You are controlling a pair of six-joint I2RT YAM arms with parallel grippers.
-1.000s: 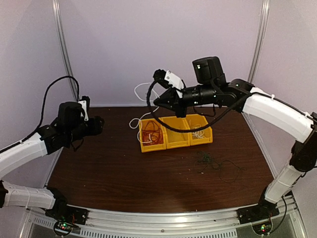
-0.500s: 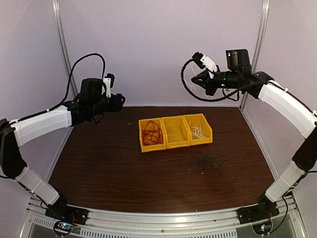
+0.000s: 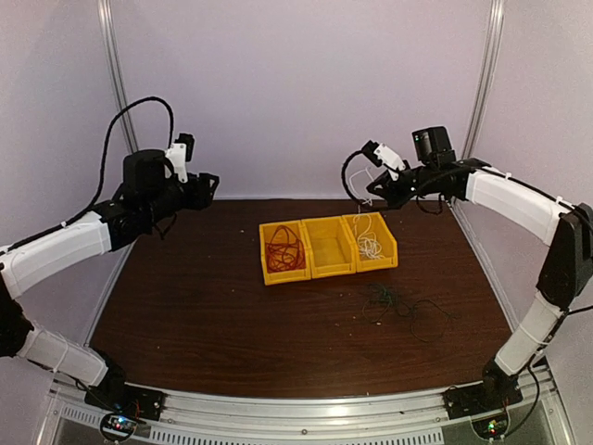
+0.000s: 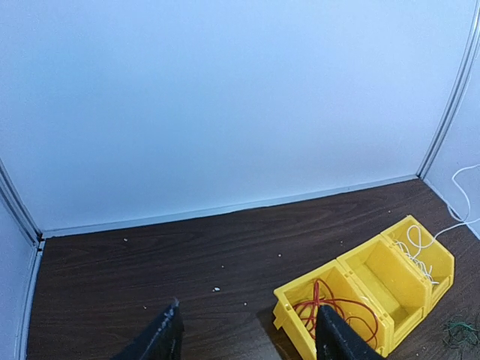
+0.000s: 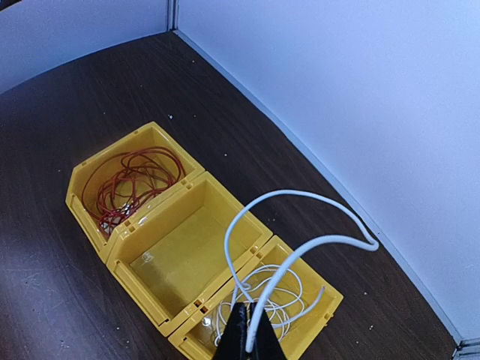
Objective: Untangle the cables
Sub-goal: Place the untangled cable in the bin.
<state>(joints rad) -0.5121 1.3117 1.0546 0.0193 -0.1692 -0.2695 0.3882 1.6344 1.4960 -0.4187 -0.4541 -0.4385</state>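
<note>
Three yellow bins stand in a row mid-table. The left bin [image 3: 269, 269] holds a red cable [image 3: 284, 250], the middle bin [image 3: 331, 248] shows nothing inside, and the right bin [image 3: 387, 255] holds a white cable [image 3: 371, 244]. My right gripper [image 3: 368, 195] hovers above the right bin, shut on a loop of the white cable [image 5: 300, 225], which hangs from its fingertips [image 5: 238, 337] into that bin [image 5: 315, 330]. A dark green cable clump [image 3: 389, 301] lies on the table in front of the bins. My left gripper [image 3: 213, 183] is open and empty, high at the back left [image 4: 247, 337].
The dark wooden table [image 3: 204, 306] is enclosed by white walls and metal corner posts [image 3: 116, 83]. Thin dark green strands [image 3: 431, 320] trail right from the clump. In the left wrist view the red cable [image 4: 330, 307] and the bins [image 4: 397, 277] lie to the lower right.
My right gripper swung from over the left bins to the right, then came down over the right bin with the white cable. My left arm rose and shifted along the back left.
</note>
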